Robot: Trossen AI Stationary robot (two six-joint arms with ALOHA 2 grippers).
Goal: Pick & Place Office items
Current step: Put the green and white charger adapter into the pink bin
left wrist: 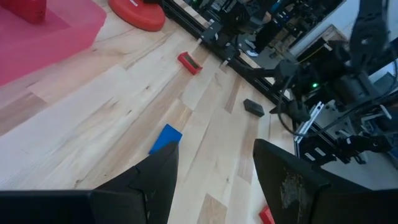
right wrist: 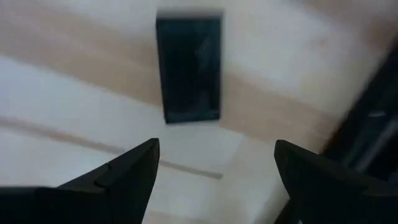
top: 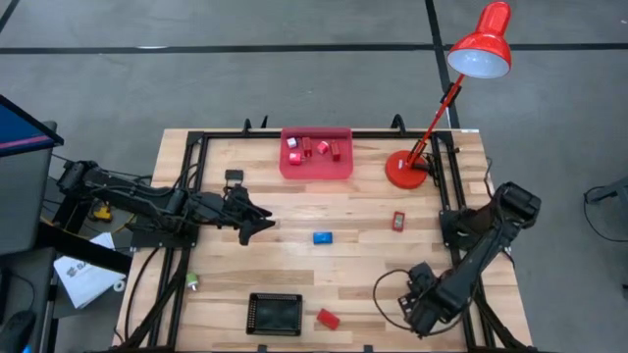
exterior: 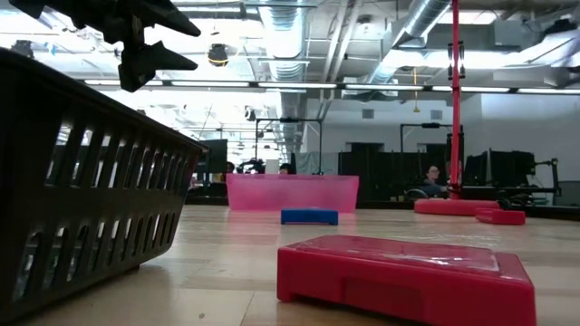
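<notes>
Blue block is lying flat on the wood, mid-table, long axis running across the table, roughly along the left arm's reach line. Left gripper is hovering just short of it: block is sitting ahead and slightly toward the front edge, near but not touching. Fingers are partly open, nothing held; the left wrist view shows the block just beyond the open tips.

Right gripper is hanging low by the front right corner, also open and empty, looking down on a black rectangle right below it. It's well apart from the blue block.

Judgement: left arm is nearer, so the blue block is its pick. Several red pieces are already sitting in the pink tray beyond the left gripper.
</notes>
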